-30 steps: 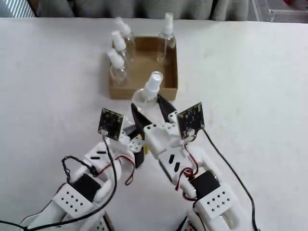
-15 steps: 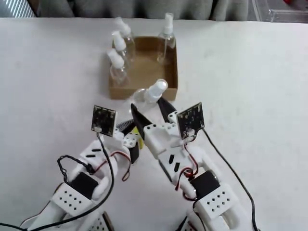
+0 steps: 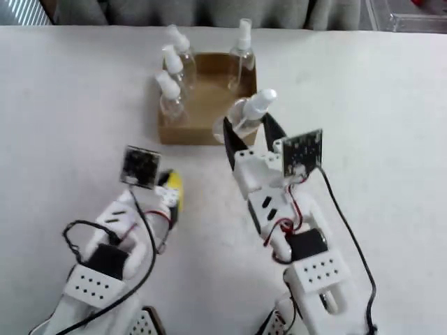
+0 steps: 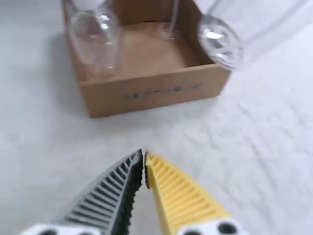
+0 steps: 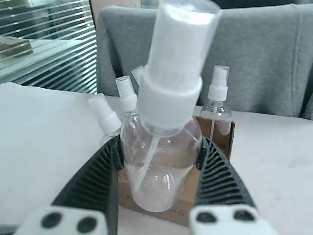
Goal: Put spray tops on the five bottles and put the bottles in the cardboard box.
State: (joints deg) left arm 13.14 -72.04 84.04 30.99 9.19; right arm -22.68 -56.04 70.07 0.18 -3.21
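White table (image 3: pixel 377 105) under both arms, grey chair back (image 5: pixel 274 54) beyond its far edge. Near the middle, an open cardboard box (image 3: pixel 208 134). Along its left side, three bottles (image 3: pixel 172 105) standing close together, spray tops on. At the far right corner, a fourth bottle (image 3: pixel 241 59), upright, top on. Right gripper (image 3: pixel 249 128) at the box's near right corner, black fingers (image 5: pixel 98 181) clamped on either side of a fifth bottle (image 3: pixel 246 115). Clear body, white spray top (image 5: pixel 178 73) fitted, tilted with the top leaning right; over the box's near right corner, cannot tell whether touching the rim. Left gripper (image 4: pixel 144 164) low over bare table, short of the box's front wall, grey and yellow fingers pressed together at the tips, holding nothing
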